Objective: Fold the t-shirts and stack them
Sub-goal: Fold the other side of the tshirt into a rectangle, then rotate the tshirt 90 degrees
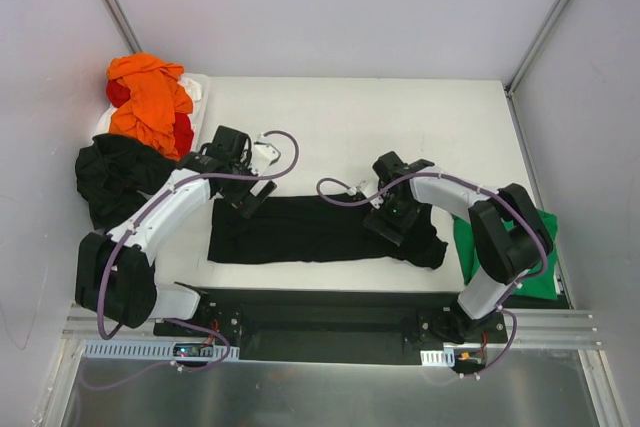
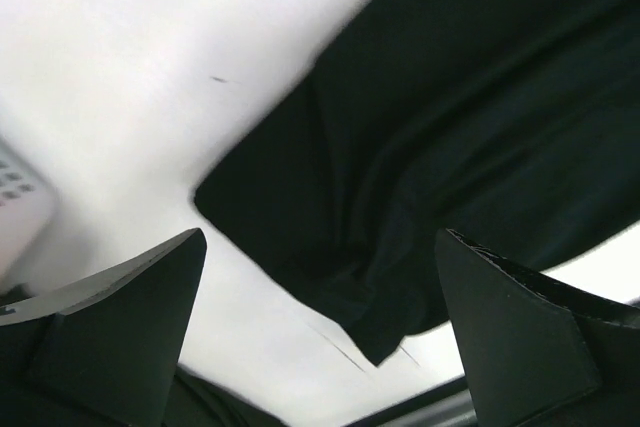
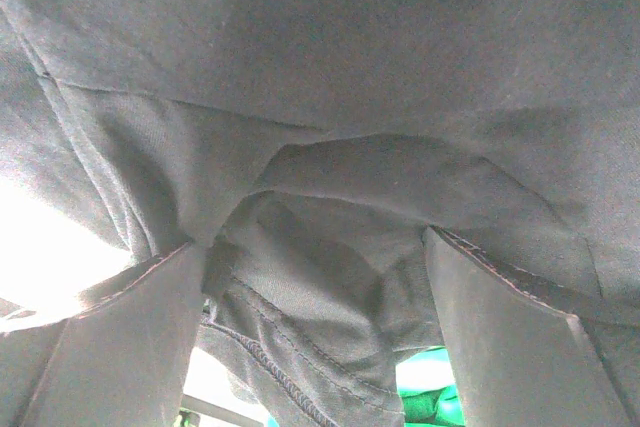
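A black t-shirt (image 1: pixel 300 230) lies flat on the white table as a long band. My left gripper (image 1: pixel 252 197) is open and empty just above its far left corner. In the left wrist view that corner (image 2: pixel 400 197) lies between the wide-apart fingers (image 2: pixel 120 327). My right gripper (image 1: pixel 392 219) is low over the shirt's bunched right end. Its fingers (image 3: pixel 520 347) stand apart with wrinkled black cloth (image 3: pixel 320 287) between them, not pinched. A bright green t-shirt (image 1: pixel 540 259) lies at the right edge and also shows in the right wrist view (image 3: pixel 430 397).
Orange (image 1: pixel 150 97) and red (image 1: pixel 183 134) t-shirts are heaped on a white bin (image 1: pixel 198 85) at the far left. Another black shirt (image 1: pixel 115 177) hangs off the table's left edge beside them. Grey walls enclose the table.
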`<state>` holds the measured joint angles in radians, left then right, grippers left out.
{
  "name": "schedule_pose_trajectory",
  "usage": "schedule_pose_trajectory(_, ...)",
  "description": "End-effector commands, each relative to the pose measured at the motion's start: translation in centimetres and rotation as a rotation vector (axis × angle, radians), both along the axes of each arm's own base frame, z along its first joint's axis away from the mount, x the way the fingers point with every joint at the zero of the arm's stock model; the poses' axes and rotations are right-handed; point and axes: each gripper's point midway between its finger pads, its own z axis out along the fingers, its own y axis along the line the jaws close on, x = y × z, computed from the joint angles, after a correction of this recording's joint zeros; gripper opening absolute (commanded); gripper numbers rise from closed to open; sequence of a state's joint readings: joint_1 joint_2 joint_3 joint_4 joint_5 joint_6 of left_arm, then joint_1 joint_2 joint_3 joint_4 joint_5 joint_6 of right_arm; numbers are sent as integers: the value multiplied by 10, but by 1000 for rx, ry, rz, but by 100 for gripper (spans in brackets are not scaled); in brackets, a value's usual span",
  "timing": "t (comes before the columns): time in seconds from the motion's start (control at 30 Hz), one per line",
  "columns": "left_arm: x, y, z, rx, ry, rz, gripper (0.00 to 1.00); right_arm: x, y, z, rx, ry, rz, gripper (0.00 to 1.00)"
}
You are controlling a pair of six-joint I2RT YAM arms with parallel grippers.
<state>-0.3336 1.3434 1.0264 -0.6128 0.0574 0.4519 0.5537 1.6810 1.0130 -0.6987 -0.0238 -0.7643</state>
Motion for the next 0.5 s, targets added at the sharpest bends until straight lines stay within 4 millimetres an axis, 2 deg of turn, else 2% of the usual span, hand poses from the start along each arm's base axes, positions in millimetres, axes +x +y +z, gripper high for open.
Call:
schedule_pose_trajectory(0.0,-47,-5,-28,-10,150,-91,99,16,6,2,20,-28,5,90)
schedule_pose_trajectory(0.27,-76,0,-47,-12,219,-114,99,29,3,2,21,-29,-26,90)
schedule_pose_trajectory(0.47,-73,-4,-60,-9,267,-118,99,32,4,3,26,-31,-32,91)
